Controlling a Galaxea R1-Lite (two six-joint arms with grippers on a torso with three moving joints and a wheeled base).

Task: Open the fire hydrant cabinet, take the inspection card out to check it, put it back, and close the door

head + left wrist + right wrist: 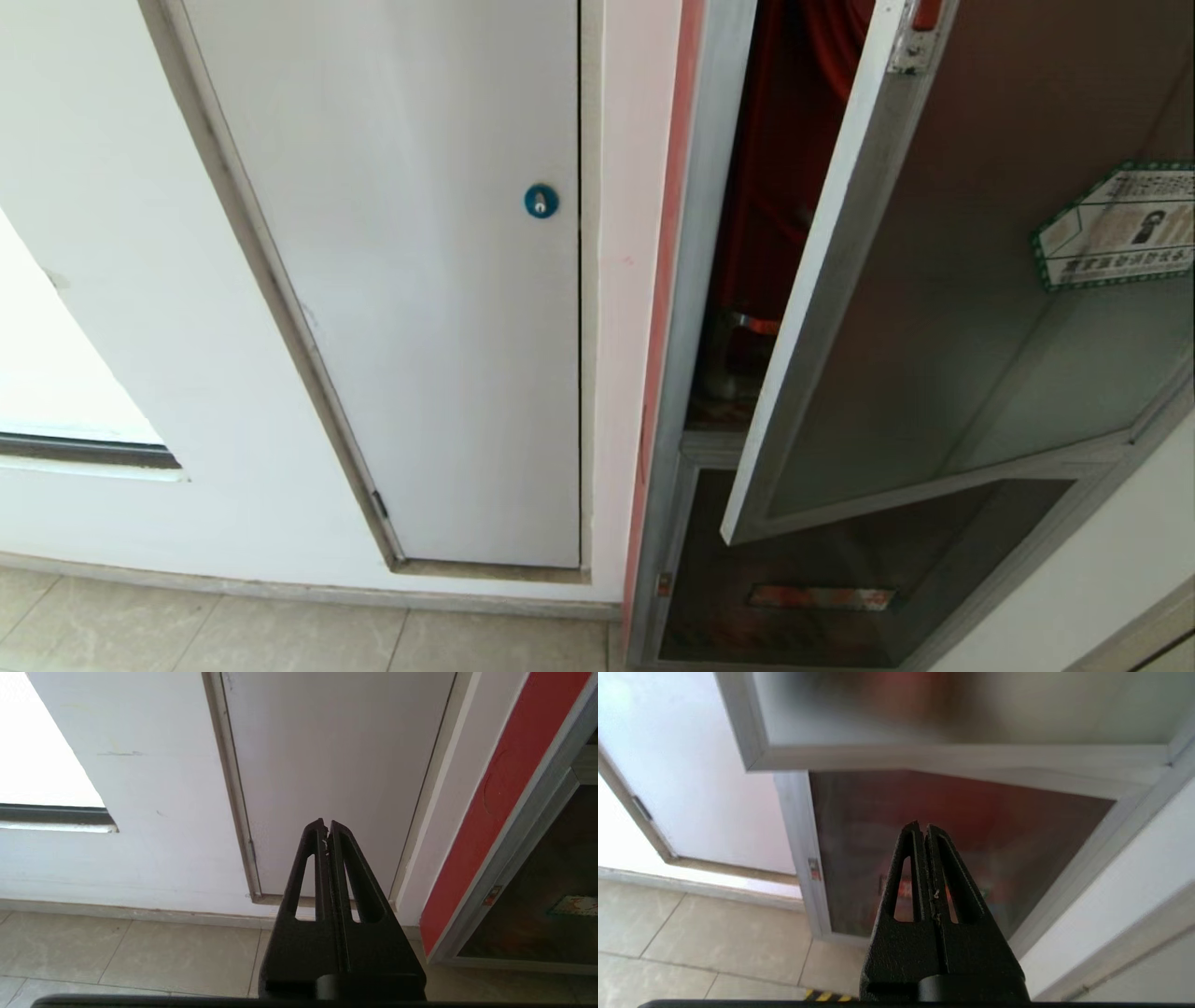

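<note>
Risk first, from the head view: door [943, 308] stands partly ajar at right of frame, hexagonal sticker [1120, 229] on its dark glass, so a reach past its free edge could knock it; fire hydrant cabinet [695, 308] shows red interior through the gap, inspection card unseen. White panel [420, 280] with blue lock [541, 201] sits left. Left wrist view: left gripper [327, 828], fingers closed, empty, faces that panel. Right wrist view: right gripper [923, 829], fingers closed, empty, below the door's lower rail, facing the lower glass panel [952, 835].
</note>
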